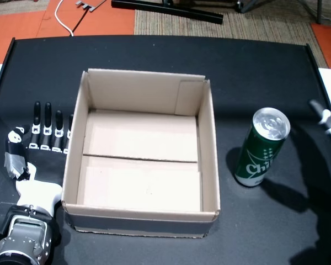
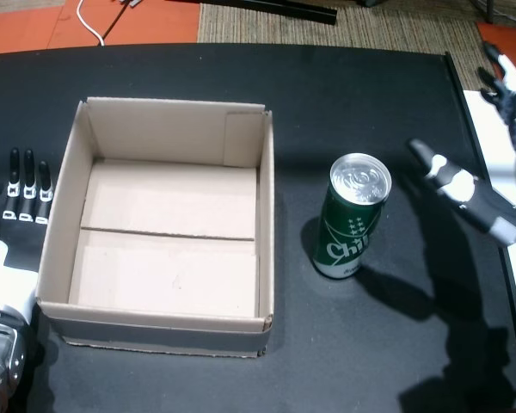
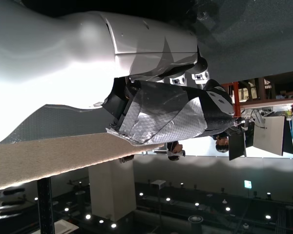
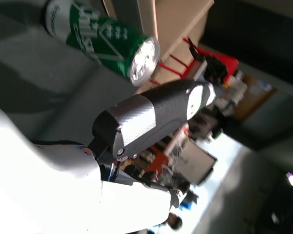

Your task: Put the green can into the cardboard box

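Observation:
The green can (image 1: 260, 147) (image 2: 352, 215) stands upright on the black table, to the right of the cardboard box (image 1: 205, 149) (image 2: 265, 206), which is open at the top and holds nothing. My right hand (image 2: 469, 196) hovers to the right of the can, apart from it, fingers spread and holding nothing; only its fingertips (image 1: 326, 117) show at the other head view's edge. In the right wrist view the can (image 4: 105, 38) lies beyond the thumb (image 4: 156, 114). My left hand (image 1: 36, 138) (image 2: 17, 194) is held just above the table just left of the box, fingers straight.
The black table (image 1: 154, 55) ends at an orange floor and a woven mat at the back. A white cable (image 1: 63, 22) lies on the floor there. The left wrist view shows the taped thumb (image 3: 171, 114) and the room beyond.

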{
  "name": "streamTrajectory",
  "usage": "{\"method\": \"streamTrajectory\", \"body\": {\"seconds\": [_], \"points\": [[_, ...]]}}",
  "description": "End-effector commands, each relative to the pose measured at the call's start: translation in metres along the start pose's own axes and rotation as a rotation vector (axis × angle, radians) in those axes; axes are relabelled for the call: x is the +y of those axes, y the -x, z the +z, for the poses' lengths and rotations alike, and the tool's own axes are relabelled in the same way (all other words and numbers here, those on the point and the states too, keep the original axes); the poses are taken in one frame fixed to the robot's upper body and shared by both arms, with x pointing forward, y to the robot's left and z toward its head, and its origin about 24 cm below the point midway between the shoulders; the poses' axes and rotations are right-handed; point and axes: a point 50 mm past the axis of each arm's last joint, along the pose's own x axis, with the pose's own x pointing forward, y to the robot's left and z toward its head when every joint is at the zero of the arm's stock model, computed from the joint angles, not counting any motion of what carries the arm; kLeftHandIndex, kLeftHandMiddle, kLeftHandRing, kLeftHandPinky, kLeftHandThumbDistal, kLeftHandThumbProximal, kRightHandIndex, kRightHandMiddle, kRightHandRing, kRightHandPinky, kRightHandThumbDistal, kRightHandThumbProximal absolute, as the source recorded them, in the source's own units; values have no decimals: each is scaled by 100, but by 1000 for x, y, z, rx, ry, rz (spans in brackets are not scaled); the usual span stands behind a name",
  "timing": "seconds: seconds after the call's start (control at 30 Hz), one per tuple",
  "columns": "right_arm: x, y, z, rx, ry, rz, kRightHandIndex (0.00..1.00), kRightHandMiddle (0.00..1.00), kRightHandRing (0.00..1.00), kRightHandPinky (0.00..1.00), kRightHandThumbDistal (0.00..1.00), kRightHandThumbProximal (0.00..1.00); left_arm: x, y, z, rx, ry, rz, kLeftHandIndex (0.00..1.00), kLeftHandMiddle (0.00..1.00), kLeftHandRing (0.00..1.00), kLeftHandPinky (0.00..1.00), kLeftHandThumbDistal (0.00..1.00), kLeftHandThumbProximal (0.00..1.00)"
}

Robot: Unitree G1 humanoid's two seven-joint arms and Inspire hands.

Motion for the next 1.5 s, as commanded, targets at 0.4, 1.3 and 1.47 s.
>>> {"method": "streamTrajectory", "body": {"seconds": [0.4,1.3,1.47], "points": [[11,2,-10,51,-46,7,94,98,99,100,100,54,23,16,-5,21,7,104,48,45,54,70,4,75],[60,9,-31,235,-277,149,100,100,100,100,100,58,22,15,-4,14,20,104,48,46,55,71,2,76],[60,10,-33,249,-310,134,100,100,100,100,100,56,22,15,-3,15,18,104,48,47,57,71,2,76]]}}
